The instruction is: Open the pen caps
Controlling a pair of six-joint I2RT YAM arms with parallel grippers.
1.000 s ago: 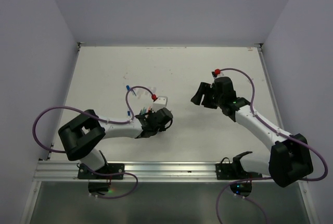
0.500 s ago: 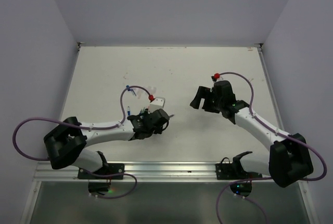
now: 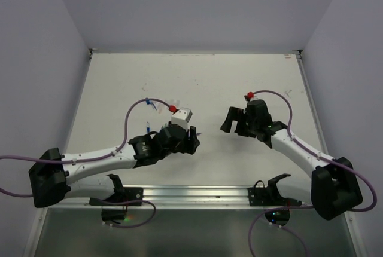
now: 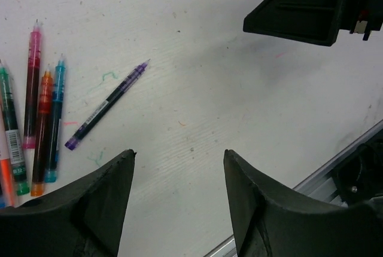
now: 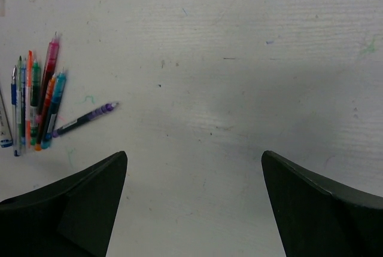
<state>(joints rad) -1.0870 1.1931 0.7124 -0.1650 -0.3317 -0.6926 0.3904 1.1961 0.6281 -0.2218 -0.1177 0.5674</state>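
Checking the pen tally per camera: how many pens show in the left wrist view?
6: purple pen alone near centre; pink pen, orange pen, blue pen, green pen bunched at left; orange-red pen cut by the edge. More may lie off-frame.

- White table (image 3: 251,77), scuffed, with faint colored ink marks, e.g. a green squiggle (image 4: 108,76).
- Bunch of pens side by side, roughly parallel: pink pen (image 4: 32,83), orange pen (image 4: 42,131), teal pen (image 4: 55,119), green pen (image 4: 11,125).
- More thin pens (image 5: 18,113) on the bunch's far side.
- Purple pen (image 4: 106,104) lies alone, slanted, one end close to the teal pen.
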